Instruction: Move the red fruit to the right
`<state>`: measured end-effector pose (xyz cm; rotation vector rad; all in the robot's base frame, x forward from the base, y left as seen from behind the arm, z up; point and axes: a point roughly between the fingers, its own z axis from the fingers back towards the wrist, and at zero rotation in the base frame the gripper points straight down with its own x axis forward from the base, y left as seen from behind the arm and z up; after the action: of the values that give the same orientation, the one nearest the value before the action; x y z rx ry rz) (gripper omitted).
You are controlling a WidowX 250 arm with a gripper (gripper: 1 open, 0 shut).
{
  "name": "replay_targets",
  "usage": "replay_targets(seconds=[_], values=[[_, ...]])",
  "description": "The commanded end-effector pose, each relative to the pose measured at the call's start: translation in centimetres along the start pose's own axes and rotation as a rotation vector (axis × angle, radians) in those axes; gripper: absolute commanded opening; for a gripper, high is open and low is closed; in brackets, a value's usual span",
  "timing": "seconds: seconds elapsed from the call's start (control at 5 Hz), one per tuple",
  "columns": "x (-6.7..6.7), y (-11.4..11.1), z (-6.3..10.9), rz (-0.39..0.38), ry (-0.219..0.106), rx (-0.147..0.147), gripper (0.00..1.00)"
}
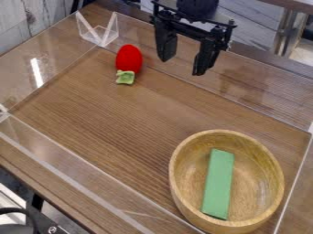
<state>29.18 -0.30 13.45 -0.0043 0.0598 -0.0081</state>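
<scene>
The red fruit [128, 61] is a small bright red toy with a light green cap at its near end, lying on the wooden table top at the upper left. My gripper [180, 57] hangs just to its right, pointing down, black fingers spread apart with nothing between them. It stands apart from the fruit and is open.
A wooden bowl [181, 174] at the lower right holds a flat green bar [221, 183]. Clear acrylic walls [37, 73] run round the table top, with a clear folded piece [95, 31] at the back left.
</scene>
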Motion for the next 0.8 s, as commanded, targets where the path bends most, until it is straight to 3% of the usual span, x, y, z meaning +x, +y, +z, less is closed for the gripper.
replay_targets(seconds=[0.0,0.2,0.6], values=[[0.3,-0.1,-1.4,0.061,0.012,-0.006,1.00],[1.6,2.2,-2.1,0.182,-0.025,-0.015,1.00],[4.5,10.5,-2.8,0.366,-0.102,-0.035,1.00]])
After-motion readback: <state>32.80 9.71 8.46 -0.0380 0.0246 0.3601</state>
